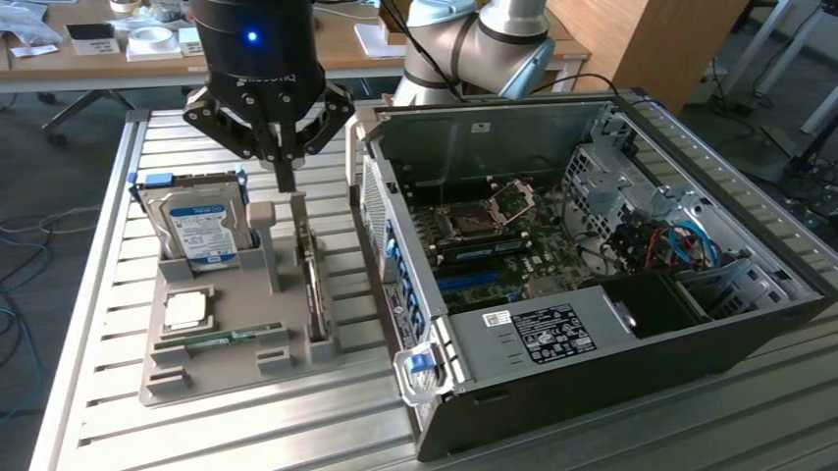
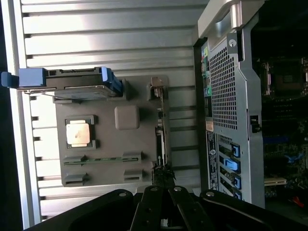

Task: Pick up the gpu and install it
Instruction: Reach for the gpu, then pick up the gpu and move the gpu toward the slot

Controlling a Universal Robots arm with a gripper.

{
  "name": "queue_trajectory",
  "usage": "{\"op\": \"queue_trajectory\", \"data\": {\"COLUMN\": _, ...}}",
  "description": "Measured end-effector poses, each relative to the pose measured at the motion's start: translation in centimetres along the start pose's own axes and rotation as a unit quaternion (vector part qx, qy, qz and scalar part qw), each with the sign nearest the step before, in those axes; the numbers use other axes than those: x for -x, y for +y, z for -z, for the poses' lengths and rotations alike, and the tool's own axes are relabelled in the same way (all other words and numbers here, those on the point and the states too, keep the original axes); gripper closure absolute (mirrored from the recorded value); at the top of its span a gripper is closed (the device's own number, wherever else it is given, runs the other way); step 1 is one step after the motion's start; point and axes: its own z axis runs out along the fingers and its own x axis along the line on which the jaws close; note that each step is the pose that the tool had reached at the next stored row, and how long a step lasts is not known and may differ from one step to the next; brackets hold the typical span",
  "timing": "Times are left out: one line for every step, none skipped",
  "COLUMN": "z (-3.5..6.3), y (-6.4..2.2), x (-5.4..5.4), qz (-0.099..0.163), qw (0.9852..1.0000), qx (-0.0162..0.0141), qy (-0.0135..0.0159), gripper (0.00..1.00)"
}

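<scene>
on the near part of the slatted metal desk (image 1: 92, 422) lies a grey holder tray (image 1: 196, 381). in its second-nearest slot is a narrow green memory stick (image 1: 216, 340), and just behind it a square processor chip (image 1: 186, 310) lies flat. along the edge of the tray that faces the computer, the gpu (image 1: 312, 285) stands on its long edge in a slot, thin and dark, with a grey post of the tray at its far end. further back in the tray a silver hard drive (image 1: 203, 231) with a blue and white label stands upright in a blue frame. the claw (image 1: 285, 183) hangs high over the gpu, clenched, its fingers pressed together into one narrow tip. the tip is well above the tray and the card. on the exterior view's right stands the open computer case (image 1: 733, 324), its motherboard (image 1: 511, 235) uncovered. behind everything is a wooden desk (image 1: 340, 57) with small boxes.
</scene>
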Motion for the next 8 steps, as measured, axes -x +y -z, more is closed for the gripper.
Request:
{"op": "queue_trajectory", "data": {"z": 0.00, "y": 0.00, "x": -0.01, "qz": 0.000, "qw": 1.0000, "qx": 0.0000, "qy": 0.0000, "gripper": 0.89}}
{"op": "queue_trajectory", "data": {"z": -0.01, "y": 0.00, "x": -0.01, "qz": 0.000, "qw": 1.0000, "qx": 0.0000, "qy": -0.0001, "gripper": 0.89}}
{"op": "queue_trajectory", "data": {"z": -0.01, "y": 0.00, "x": -0.01, "qz": 0.000, "qw": 1.0000, "qx": 0.0001, "qy": -0.0001, "gripper": 0.89}}
{"op": "queue_trajectory", "data": {"z": -0.01, "y": 0.00, "x": -0.01, "qz": 0.000, "qw": 1.0000, "qx": 0.0000, "qy": -0.0001, "gripper": 0.89}}
{"op": "queue_trajectory", "data": {"z": -0.01, "y": 0.00, "x": -0.01, "qz": 0.000, "qw": 1.0000, "qx": 0.0000, "qy": -0.0001, "gripper": 0.89}}
{"op": "queue_trajectory", "data": {"z": -0.01, "y": 0.00, "x": -0.01, "qz": 0.000, "qw": 1.0000, "qx": 0.0000, "qy": -0.0001, "gripper": 0.89}}
{"op": "queue_trajectory", "data": {"z": -0.01, "y": 0.00, "x": -0.01, "qz": 0.000, "qw": 1.0000, "qx": 0.0001, "qy": -0.0001, "gripper": 0.89}}
{"op": "queue_trajectory", "data": {"z": -0.01, "y": 0.00, "x": -0.01, "qz": 0.000, "qw": 1.0000, "qx": 0.0000, "qy": -0.0001, "gripper": 0.89}}
